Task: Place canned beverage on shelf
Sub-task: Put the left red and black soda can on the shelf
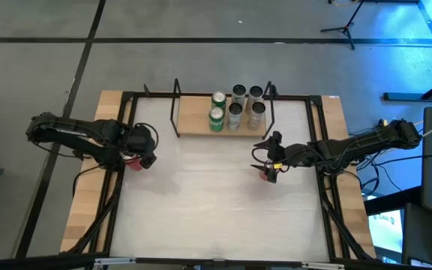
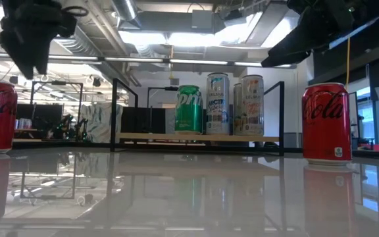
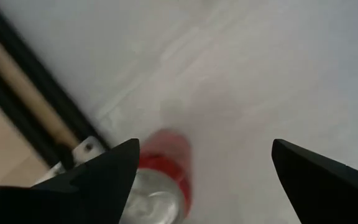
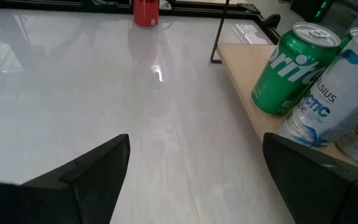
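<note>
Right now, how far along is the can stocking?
Done: six cans, two green and four silver, stand on the shelf. In hand: nothing; the left gripper hangs open over one red can, and the right gripper is open above the other red can. Left: both red cans.

Shelf (image 1: 193,126), light wood with black wire ends: one. On it, green cans (image 1: 217,109): two; tall silver-white cans (image 1: 246,106): four. On the desk (image 1: 201,195), red cans: two, one (image 1: 134,160) at the left side and one (image 1: 268,174) at the right.
</note>
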